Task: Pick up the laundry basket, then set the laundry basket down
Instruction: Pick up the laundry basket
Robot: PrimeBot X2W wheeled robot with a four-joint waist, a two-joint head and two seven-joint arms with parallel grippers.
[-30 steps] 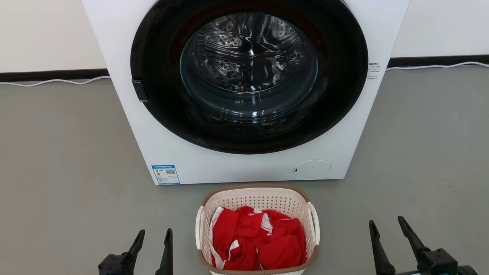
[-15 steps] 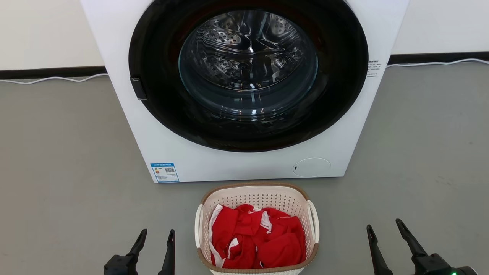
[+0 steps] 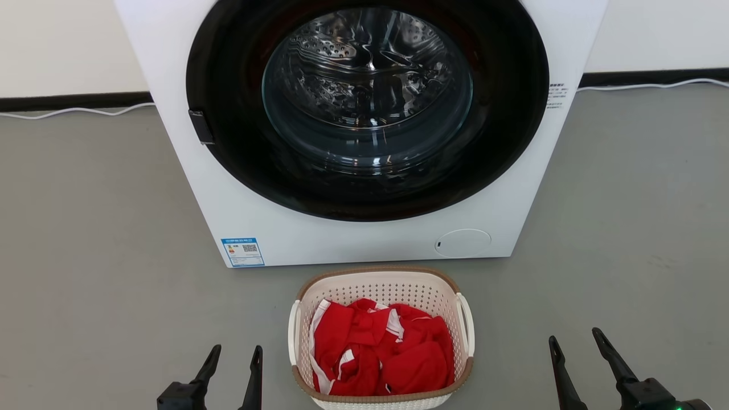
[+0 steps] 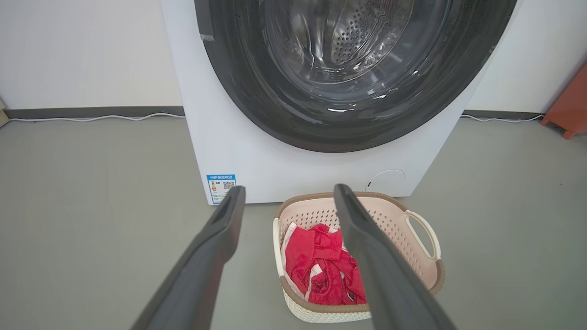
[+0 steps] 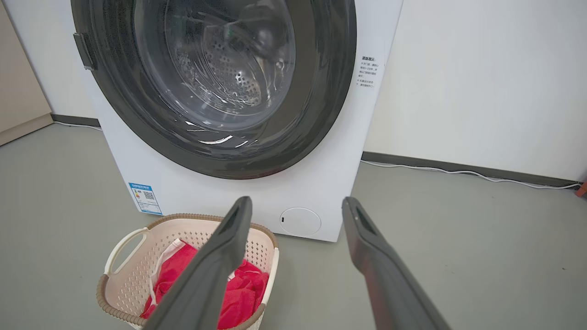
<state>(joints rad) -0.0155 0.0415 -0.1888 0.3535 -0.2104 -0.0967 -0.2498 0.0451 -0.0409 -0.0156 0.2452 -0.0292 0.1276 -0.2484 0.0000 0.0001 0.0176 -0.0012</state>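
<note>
The laundry basket [image 3: 380, 287] stands on the grey floor just in front of the washer, cream-white and perforated with a brown rim and two white side handles. Red and white clothes [image 3: 381, 350] lie inside it. My left gripper [image 3: 236, 354] is open, low at the basket's left, apart from it. My right gripper [image 3: 575, 340] is open too, farther off on the basket's right. In the left wrist view the basket [image 4: 412, 229] sits beyond my open left gripper [image 4: 289, 192]. The right wrist view has the basket [image 5: 133, 256] at lower left of my open right gripper [image 5: 297, 204].
A white front-loading washer [image 3: 353, 239] with a round dark glass door stands right behind the basket. A white cable [image 3: 74, 111] runs along the wall's dark skirting. An orange-red object [image 4: 571, 107] sits at the far right by the wall.
The whole head view has shifted a little, so washer and basket sit slightly higher in the picture. Both grippers stay open, with no visible move toward the basket.
</note>
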